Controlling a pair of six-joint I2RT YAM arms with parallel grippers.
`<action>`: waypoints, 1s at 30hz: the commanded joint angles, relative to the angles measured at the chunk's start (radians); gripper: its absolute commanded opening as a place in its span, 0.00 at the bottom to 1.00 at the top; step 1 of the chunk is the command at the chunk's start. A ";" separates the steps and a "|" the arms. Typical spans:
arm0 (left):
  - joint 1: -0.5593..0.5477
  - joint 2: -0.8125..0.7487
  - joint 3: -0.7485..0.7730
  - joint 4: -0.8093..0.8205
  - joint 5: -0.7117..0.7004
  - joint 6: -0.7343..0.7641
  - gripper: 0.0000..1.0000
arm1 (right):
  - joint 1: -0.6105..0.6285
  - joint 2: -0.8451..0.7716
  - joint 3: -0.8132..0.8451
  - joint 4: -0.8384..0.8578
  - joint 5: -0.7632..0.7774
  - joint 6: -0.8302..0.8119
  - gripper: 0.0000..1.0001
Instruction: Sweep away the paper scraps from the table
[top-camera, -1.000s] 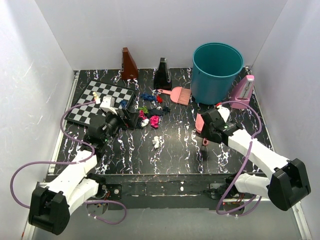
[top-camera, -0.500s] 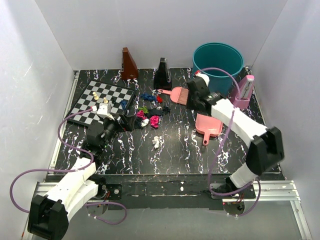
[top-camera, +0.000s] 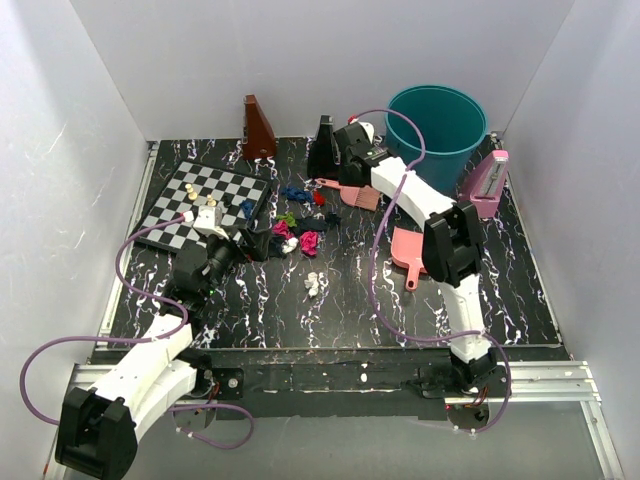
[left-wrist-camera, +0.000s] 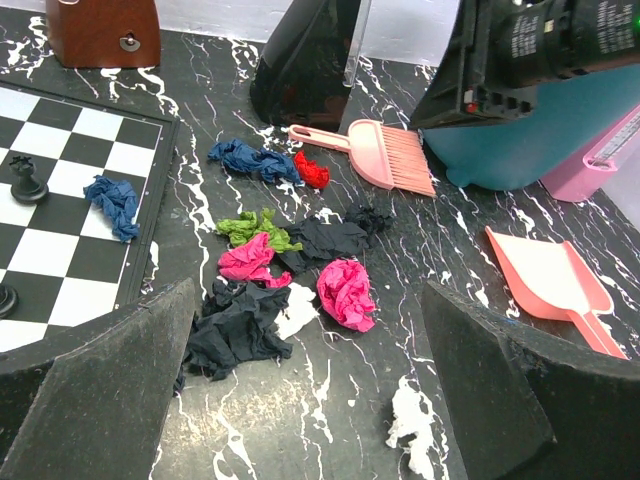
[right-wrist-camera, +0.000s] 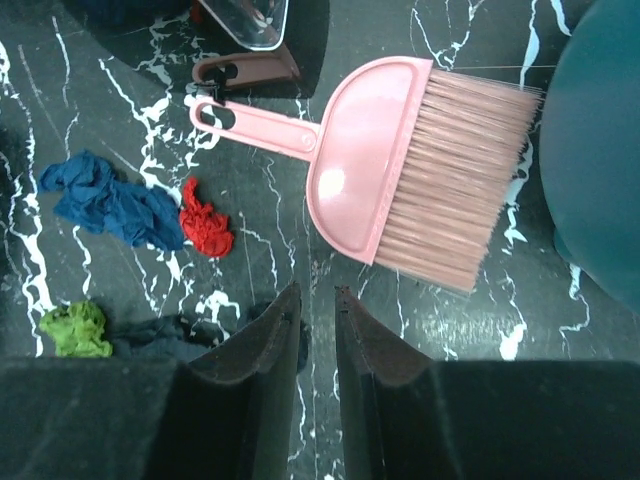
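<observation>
The paper scraps (top-camera: 300, 228) lie in a loose cluster on the black veined table (top-camera: 350, 300), right of the chessboard. The left wrist view shows magenta (left-wrist-camera: 345, 290), green (left-wrist-camera: 250, 228), dark blue (left-wrist-camera: 250, 160), red (left-wrist-camera: 312, 170), black (left-wrist-camera: 235, 325) and white (left-wrist-camera: 410, 425) wads. One blue wad (left-wrist-camera: 112, 200) lies on the chessboard. My left gripper (top-camera: 255, 238) is open and empty, well above the table, just left of the cluster (left-wrist-camera: 308, 300). My right gripper (top-camera: 345, 150) hovers above the pink brush (right-wrist-camera: 400, 170), with its jaws almost together and nothing between them (right-wrist-camera: 317, 292).
The pink dustpan (top-camera: 415, 250) lies on the table at the right. A teal bin (top-camera: 435, 140) stands at the back right. The chessboard (top-camera: 190, 205) with pieces is at the left. Brown (top-camera: 258, 128), black (top-camera: 325, 148) and pink (top-camera: 488, 185) metronomes stand along the back.
My right gripper let go of the dustpan, which now lies on the table, and swung back and left to above the brush. The left arm barely moved.
</observation>
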 joint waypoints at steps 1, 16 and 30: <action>-0.003 -0.006 -0.004 0.011 -0.010 0.011 0.98 | -0.029 0.057 0.092 -0.003 -0.019 -0.009 0.27; -0.003 -0.015 -0.007 0.013 -0.018 0.005 0.98 | -0.072 0.239 0.149 0.100 -0.159 -0.020 0.07; -0.003 -0.006 -0.004 0.013 -0.016 0.003 0.98 | -0.081 0.292 0.192 -0.050 -0.182 0.035 0.03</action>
